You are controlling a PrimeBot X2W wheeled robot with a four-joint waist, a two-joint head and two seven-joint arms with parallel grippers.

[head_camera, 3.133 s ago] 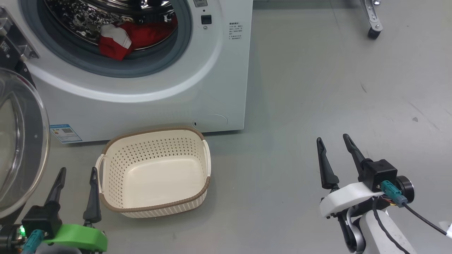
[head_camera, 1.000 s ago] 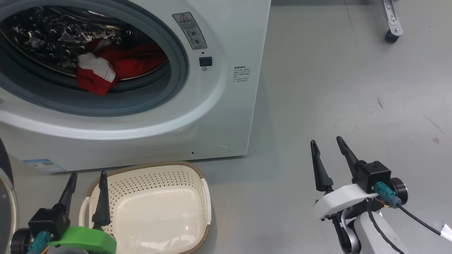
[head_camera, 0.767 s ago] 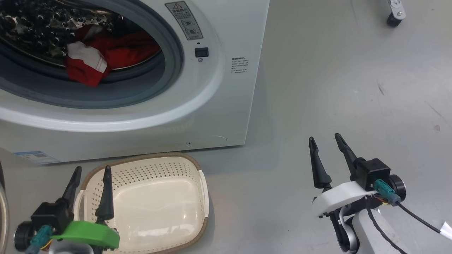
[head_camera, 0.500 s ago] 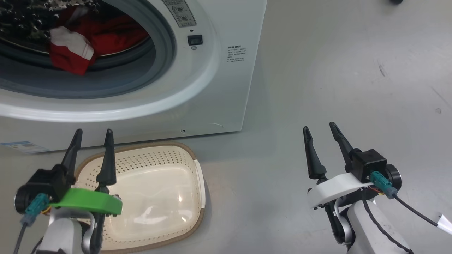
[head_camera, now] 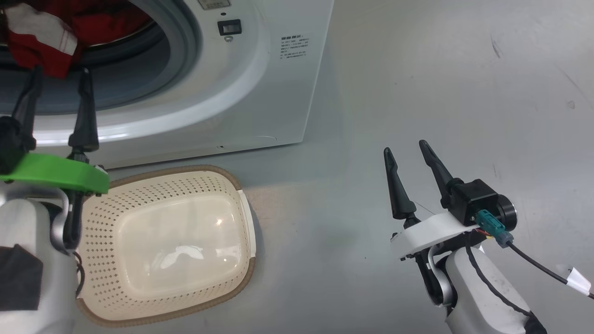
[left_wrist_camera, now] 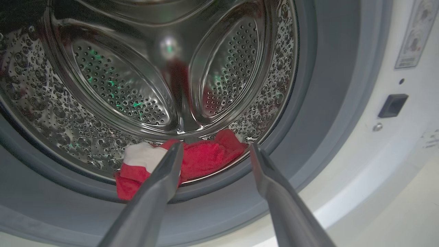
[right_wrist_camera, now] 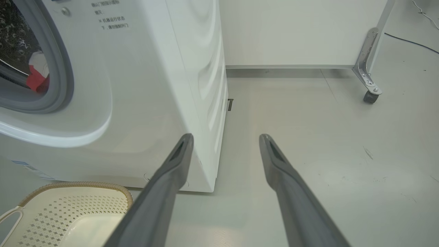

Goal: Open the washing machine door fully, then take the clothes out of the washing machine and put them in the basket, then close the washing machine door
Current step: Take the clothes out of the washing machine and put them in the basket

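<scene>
The left fingers (head_camera: 85, 106) are held up at the mouth of the washing machine (head_camera: 260, 83), spread apart with nothing gripped. The clothes (left_wrist_camera: 202, 157) are seen bunched at the bottom front of the drum (left_wrist_camera: 120, 85), hanging over its lip. The basket (head_camera: 243, 273) is set on the floor (head_camera: 417, 69) just before the machine. The right fingers (head_camera: 397, 190) are held over the floor well to the right, likewise spread and empty.
</scene>
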